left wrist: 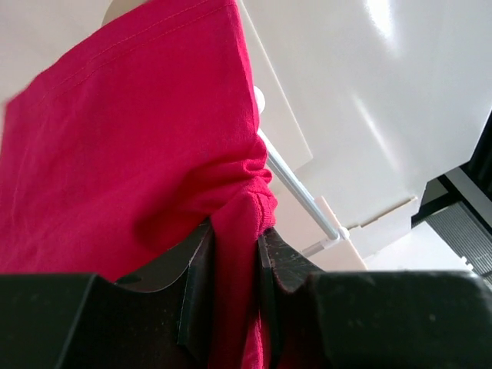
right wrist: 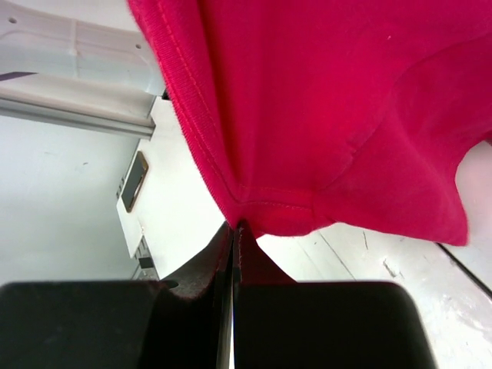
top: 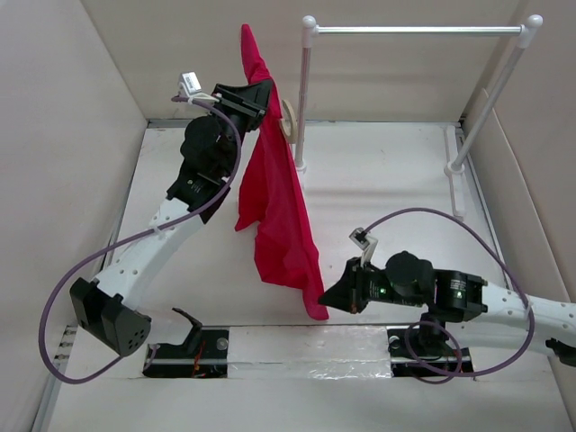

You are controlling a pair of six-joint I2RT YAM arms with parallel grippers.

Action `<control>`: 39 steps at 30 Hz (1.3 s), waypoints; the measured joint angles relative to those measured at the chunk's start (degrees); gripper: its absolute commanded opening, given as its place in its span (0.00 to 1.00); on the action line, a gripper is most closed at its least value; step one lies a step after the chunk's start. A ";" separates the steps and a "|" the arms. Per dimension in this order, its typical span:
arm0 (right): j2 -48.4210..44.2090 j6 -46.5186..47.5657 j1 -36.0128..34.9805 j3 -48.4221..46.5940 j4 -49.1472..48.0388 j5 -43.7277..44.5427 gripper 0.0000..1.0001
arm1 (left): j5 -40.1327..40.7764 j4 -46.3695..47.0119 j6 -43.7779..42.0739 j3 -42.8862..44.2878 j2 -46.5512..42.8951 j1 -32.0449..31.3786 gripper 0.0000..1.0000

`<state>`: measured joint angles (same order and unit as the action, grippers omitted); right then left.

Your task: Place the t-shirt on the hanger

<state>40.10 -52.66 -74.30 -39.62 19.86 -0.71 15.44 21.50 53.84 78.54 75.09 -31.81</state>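
Observation:
The red t-shirt point(top: 274, 202) hangs stretched between both grippers, above the table. My left gripper point(top: 261, 94) is raised at the back and is shut on a bunched upper part of the t-shirt point(left wrist: 131, 146), with cloth pinched between its fingers point(left wrist: 196, 269). A small pale beige piece of the hanger point(top: 288, 121) shows just right of the cloth near the left gripper; the rest is hidden. My right gripper point(top: 326, 299) is low at the front and is shut on the t-shirt's lower hem corner point(right wrist: 277, 215), with its jaws pressed together.
A white rack with a metal bar point(top: 414, 30) stands at the back right, its left post point(top: 302, 99) close behind the shirt. The bar also shows in the left wrist view point(left wrist: 296, 184). Cardboard walls enclose the white table point(top: 387, 180).

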 measured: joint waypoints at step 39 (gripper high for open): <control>28.74 10.45 1.27 -37.40 12.74 15.30 0.40 | -14.19 -5.55 16.28 -33.24 -24.17 -0.39 0.00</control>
<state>68.84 -42.22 -73.03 -77.01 32.60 14.59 1.26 15.94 70.13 45.30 50.92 -32.21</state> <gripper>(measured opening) 0.379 0.185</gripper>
